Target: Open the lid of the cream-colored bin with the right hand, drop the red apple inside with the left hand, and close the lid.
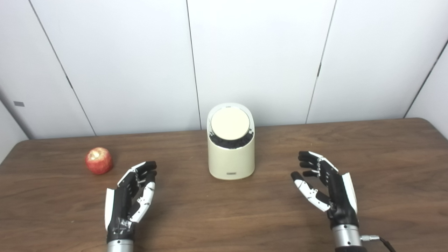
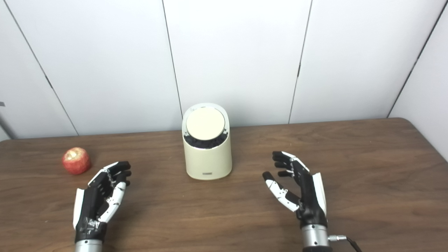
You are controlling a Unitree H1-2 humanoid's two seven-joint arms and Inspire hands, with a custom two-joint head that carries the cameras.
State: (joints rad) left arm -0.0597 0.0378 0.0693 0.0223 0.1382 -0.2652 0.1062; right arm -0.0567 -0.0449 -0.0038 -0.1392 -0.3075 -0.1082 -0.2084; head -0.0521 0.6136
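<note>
Nothing touched yet: both hands hovering empty over the table, bin shut, apple sitting off to the left.

Biggest first: the wooden table [image 1: 385, 157] is carrying everything. The cream-colored bin [image 1: 231, 157] is standing upright mid-table between the hands, its round lid [image 1: 230, 126] sitting closed and tilted toward the camera. It's looking like light, stiff plastic, so I'm guessing it'll skid if the lid gets pushed sideways; pressing down on the lid seems safest. There's a small label low on the front, too blurry to read. The right hand [image 1: 327, 185] and left hand [image 1: 131, 196] are both holding nothing, fingers spread loosely. The red apple [image 1: 99, 160] is resting just beyond the left hand, firm, smooth, roundish, probably rolling easily, so wrapping around its sides makes sense.
</note>
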